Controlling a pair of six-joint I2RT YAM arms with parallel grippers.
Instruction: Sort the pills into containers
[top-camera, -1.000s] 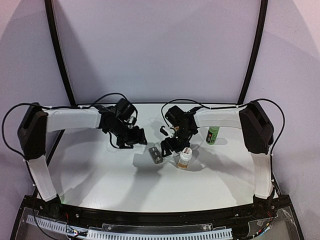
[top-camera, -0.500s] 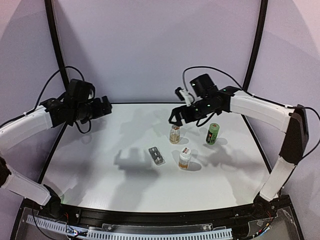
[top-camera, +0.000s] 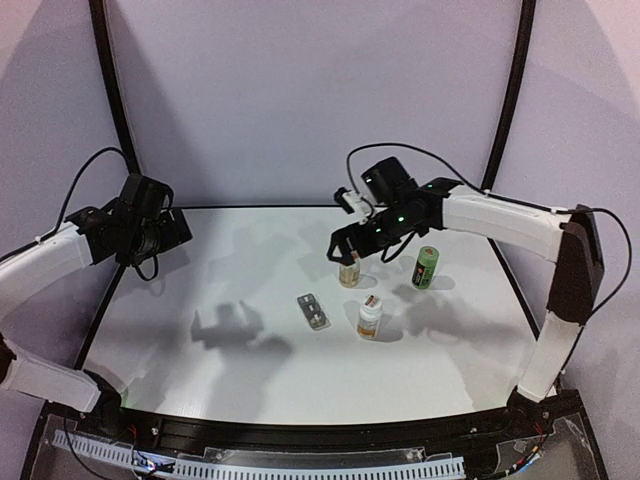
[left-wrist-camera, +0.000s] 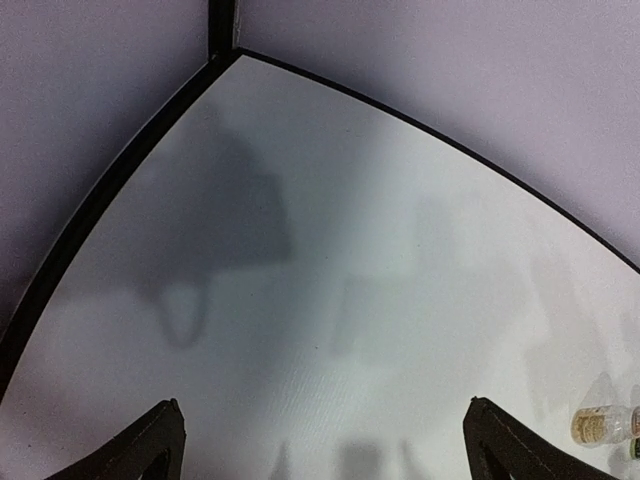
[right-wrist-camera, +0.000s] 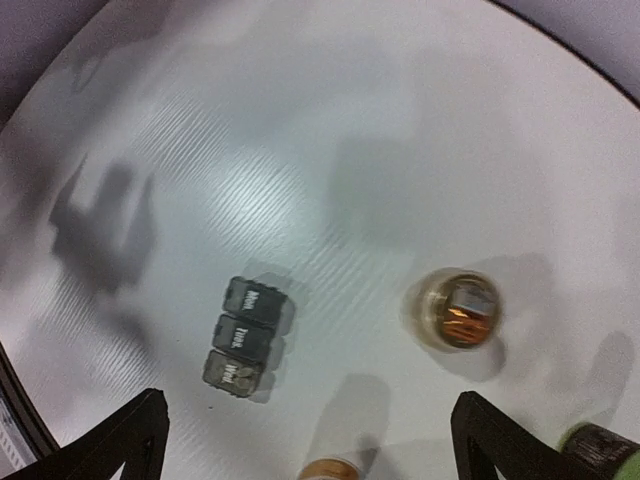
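The left pincer (left-wrist-camera: 322, 404) and right pincer (right-wrist-camera: 310, 396) are spread, empty; the uncapped pill vial (right-wrist-camera: 460, 308) is best clasped upright, mid-body.

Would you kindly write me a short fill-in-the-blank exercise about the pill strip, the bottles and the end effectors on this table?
1. The grey pill strip has ___ joined compartments.
2. The rightmost bottle is ___ in colour.
3. The front bottle, closest to the arm bases, has a ___ cap.
4. The left end effector and the right end effector are both ___ and hold nothing.

Missing words: three; green; white; open.
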